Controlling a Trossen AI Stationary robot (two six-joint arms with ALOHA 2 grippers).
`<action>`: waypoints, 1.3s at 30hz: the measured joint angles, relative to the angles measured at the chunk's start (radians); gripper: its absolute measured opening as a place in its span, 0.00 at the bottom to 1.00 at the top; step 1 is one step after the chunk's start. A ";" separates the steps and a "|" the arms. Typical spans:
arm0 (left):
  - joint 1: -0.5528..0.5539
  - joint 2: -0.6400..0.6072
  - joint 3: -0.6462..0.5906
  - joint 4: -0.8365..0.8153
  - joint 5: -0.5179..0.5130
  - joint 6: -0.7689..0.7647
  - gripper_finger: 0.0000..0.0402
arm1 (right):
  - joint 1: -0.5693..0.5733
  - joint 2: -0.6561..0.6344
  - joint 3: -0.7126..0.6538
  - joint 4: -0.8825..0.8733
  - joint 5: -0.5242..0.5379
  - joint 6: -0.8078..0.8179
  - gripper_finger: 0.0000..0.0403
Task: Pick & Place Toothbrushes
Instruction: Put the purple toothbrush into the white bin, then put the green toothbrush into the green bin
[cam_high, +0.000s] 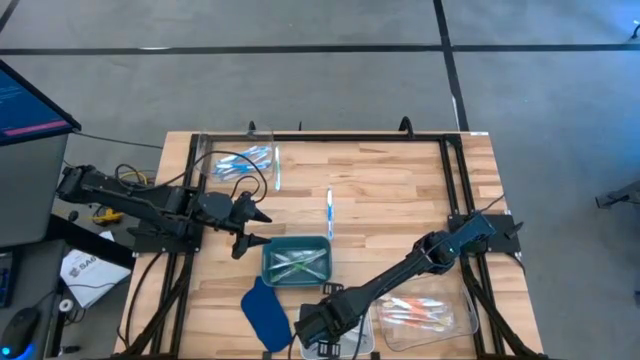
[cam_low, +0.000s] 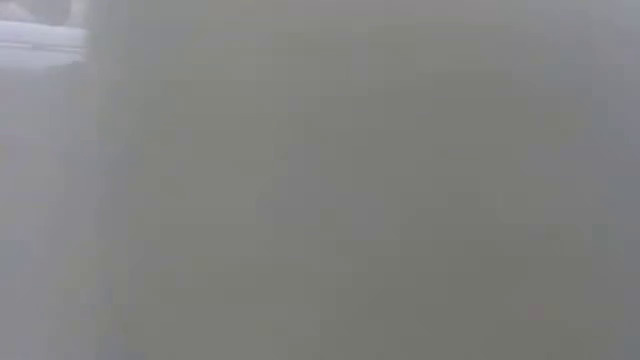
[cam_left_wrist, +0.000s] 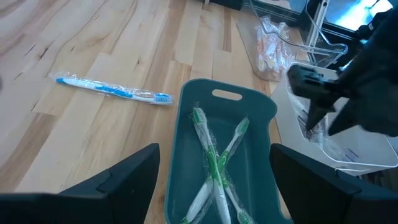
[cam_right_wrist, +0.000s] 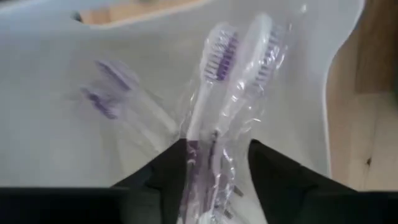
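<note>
The right pincer (cam_right_wrist: 214, 163) hangs low over the white tray (cam_high: 345, 342) at the near edge of the table (cam_high: 400, 200), its arm reaching in from the right. Its fingers (cam_right_wrist: 163, 171) stand slightly apart on either side of a wrapped purple brush (cam_right_wrist: 208, 93); whether they grip it or have let go, I cannot tell. More purple brushes (cam_right_wrist: 102, 93) lie in the same tray.

The left pincer (cam_high: 252, 228) hovers at the left of the table, just left of the teal tray (cam_high: 296, 262), fingers (cam_left_wrist: 124, 180) spread wide and holding nothing. Green brushes (cam_left_wrist: 214, 165) lie crossed in the teal tray.

One blue brush (cam_high: 330, 212) lies loose on the table, just beyond the teal tray. A white-handled brush (cam_high: 278, 168) lies farther off, beside the clear tray (cam_high: 240, 158) at the far left, which holds blue brushes (cam_high: 245, 160). Another clear tray (cam_high: 425, 312) at the near right holds pink-orange brushes (cam_high: 415, 310). A dark blue cloth (cam_high: 265, 312) lies near the teal tray, to its near left.

The low view shows only grey blur.
</note>
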 joint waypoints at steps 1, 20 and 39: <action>0.000 0.000 0.000 0.000 -0.002 0.000 0.74 | -0.001 0.000 0.013 -0.005 0.003 -0.009 0.45; 0.000 0.000 0.000 0.005 -0.023 0.008 0.74 | -0.066 -0.071 0.055 -0.097 0.032 -0.093 0.70; 0.001 0.000 -0.006 0.042 -0.082 0.204 0.74 | -0.097 -0.334 0.049 -0.089 0.516 -0.521 0.70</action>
